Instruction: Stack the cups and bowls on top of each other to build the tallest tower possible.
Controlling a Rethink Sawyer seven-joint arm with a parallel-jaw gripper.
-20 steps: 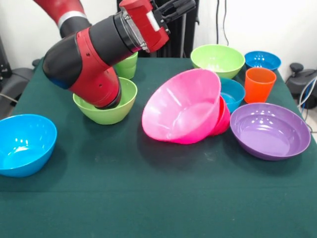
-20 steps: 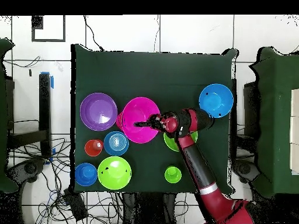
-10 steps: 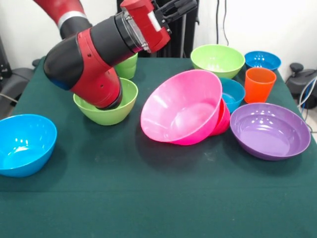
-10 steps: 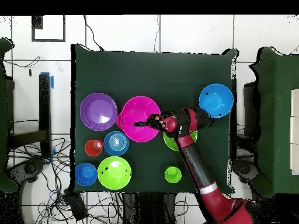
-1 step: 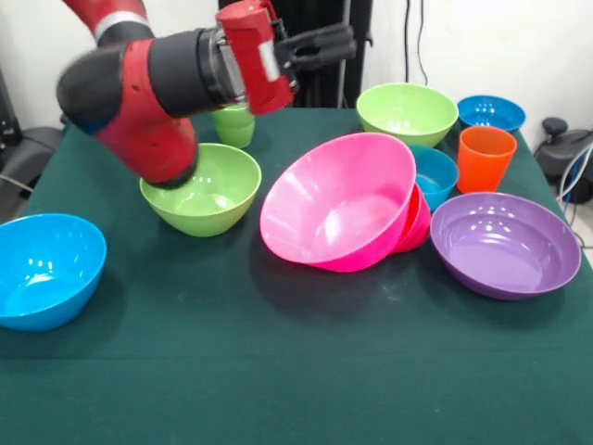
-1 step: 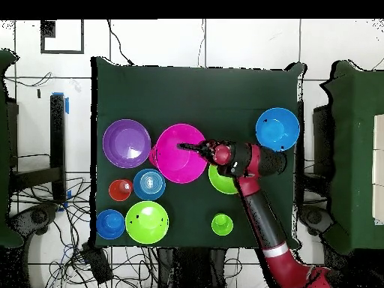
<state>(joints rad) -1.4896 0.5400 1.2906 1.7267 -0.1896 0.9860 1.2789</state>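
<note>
On the green desk (image 5: pixel 278 371), nearest the front-view camera, a blue bowl (image 5: pixel 44 269) sits upright at the left edge and the wide purple bowl (image 5: pixel 505 243) at the right. Between them, a little further back, the big pink bowl (image 5: pixel 338 201) is tipped on its side, its mouth facing the camera, leaning against the small red-pink bowl (image 5: pixel 414 221) just behind it to the right. Left of the pink bowl stands a lime bowl (image 5: pixel 201 188), upright. Behind the red-pink bowl is a second blue bowl (image 5: pixel 435 174), and just right of it the orange cup (image 5: pixel 485 158). At the far side stand the green cup (image 5: pixel 233 125), the other lime bowl (image 5: pixel 408 113) and a third blue bowl (image 5: pixel 491 114).

The red and black arm (image 5: pixel 153 83) reaches across above the near lime bowl. The hand (image 5: pixel 345 42) hangs in the air above the pink bowl, clear of it and empty; its fingers are pressed together.
</note>
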